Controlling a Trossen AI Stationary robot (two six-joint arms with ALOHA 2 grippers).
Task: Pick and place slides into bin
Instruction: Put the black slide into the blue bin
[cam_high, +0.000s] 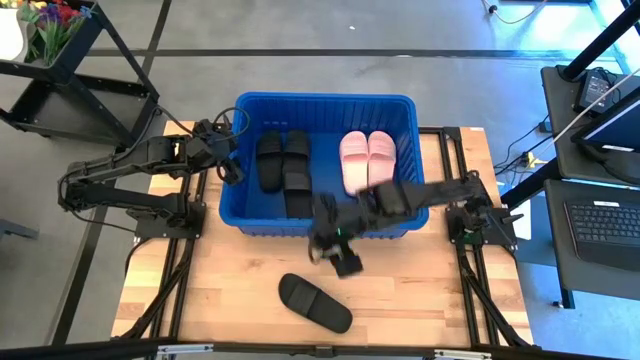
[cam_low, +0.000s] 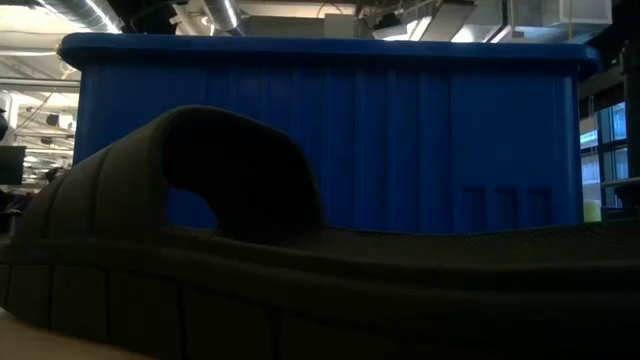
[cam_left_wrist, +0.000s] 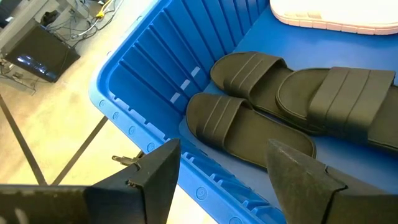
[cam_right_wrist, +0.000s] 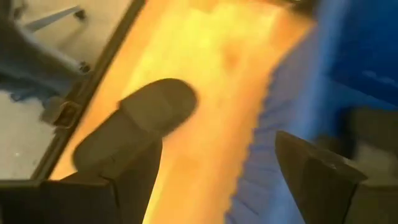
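At the bin's (cam_high: 325, 225) left rim, upper left of centre, the left gripper (cam_high: 232, 172) hangs with fingers apart, empty. Inside lie black slides (cam_high: 284, 160), then the pink pair (cam_high: 367, 160). One black slide (cam_high: 314, 302) lies on the worktop (cam_high: 440, 300) at lower centre, just below-left of the right gripper (cam_high: 347, 266), also spread and empty, outside the bin's near wall.

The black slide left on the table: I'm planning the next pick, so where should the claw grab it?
Probably across the arched strap of the black slide, coming from above with the open right claw. It lies sole-down, clear of the bin, and the raised strap gives both fingers purchase.
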